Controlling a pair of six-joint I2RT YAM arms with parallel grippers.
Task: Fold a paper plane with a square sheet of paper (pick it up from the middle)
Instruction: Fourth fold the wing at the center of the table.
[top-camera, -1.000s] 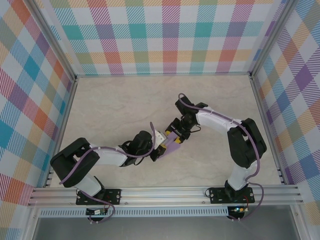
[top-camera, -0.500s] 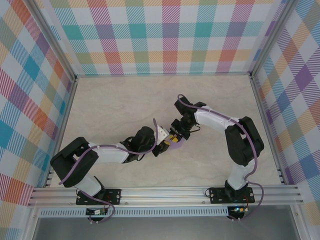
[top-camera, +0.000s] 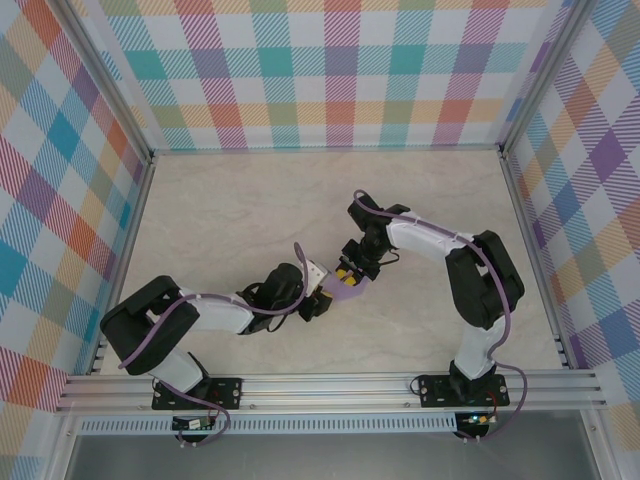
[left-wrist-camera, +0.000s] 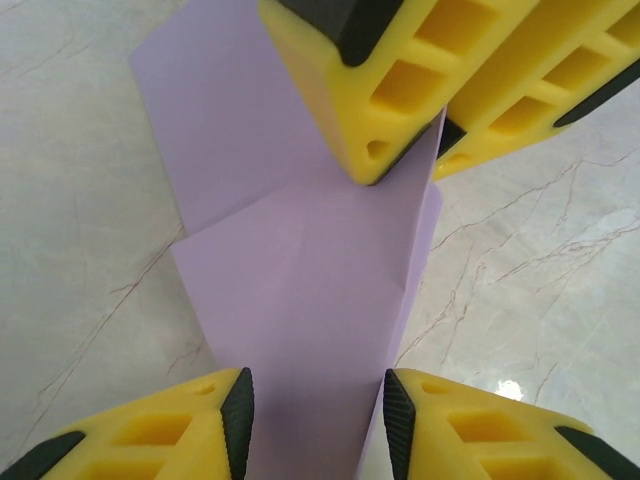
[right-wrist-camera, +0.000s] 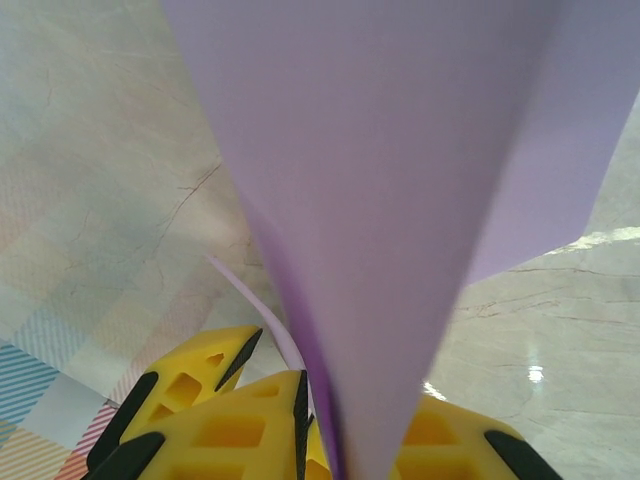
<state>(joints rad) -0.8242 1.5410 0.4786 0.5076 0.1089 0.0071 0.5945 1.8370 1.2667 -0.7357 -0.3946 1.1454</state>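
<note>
At the middle of the table (top-camera: 230, 220), my two grippers meet nose to nose over the folded purple paper (left-wrist-camera: 300, 270). My right gripper (left-wrist-camera: 408, 168) is pinched tight on the paper's far edge. My left gripper (left-wrist-camera: 315, 400) stands parted, with the paper running between its pads; I cannot tell whether they touch it. Checked walls (top-camera: 340, 70) ring the table.

The 2 arms bend inward, tips nearly meeting; left pincer (left-wrist-camera: 315, 420) parted, right pincer (left-wrist-camera: 415, 160) clamped on the paper (left-wrist-camera: 290, 270).
</note>
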